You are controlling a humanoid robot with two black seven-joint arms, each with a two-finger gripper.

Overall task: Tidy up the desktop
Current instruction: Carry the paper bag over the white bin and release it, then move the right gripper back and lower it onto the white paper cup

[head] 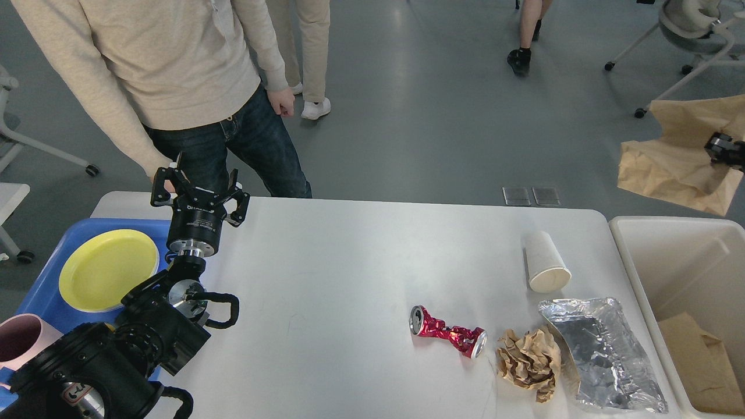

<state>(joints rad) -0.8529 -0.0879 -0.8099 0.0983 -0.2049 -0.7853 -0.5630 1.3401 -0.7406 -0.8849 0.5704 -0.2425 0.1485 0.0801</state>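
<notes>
The white desktop (349,273) holds a crushed red can (447,335), a crumpled brown paper ball (528,361), a crumpled foil tray (602,352) and a tipped white paper cup (545,262). My left gripper (201,180) is open and empty above the desktop's back left corner. My right gripper (720,145) is at the far right edge, shut on a brown paper bag (675,160) that hangs in the air above the back of the cream bin (640,273).
A blue tray (41,291) at the left holds a yellow plate (107,269) and a pink cup (20,340). The cream bin holds a brown paper piece (701,361). A person (174,75) stands behind the desktop's left corner.
</notes>
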